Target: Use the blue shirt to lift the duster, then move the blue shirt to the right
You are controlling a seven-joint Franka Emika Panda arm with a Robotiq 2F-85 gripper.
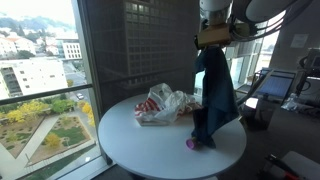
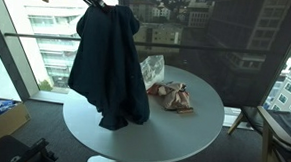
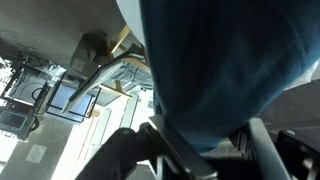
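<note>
The blue shirt (image 1: 213, 95) hangs lifted, its hem brushing the round white table (image 1: 125, 135) in an exterior view. At its twelve o'clock the gripper (image 1: 212, 38) has its jaws clamped on the cloth. A small pink thing (image 1: 191, 144), possibly the duster, shows at the hem's seven o'clock. A crumpled plastic bag (image 1: 165, 103) lies at nine o'clock.

High-rise office: round white table (image 1: 125, 135), floor-to-ceiling windows (image 1: 60, 110) (city buildings (image 1: 30, 75) below).
</note>
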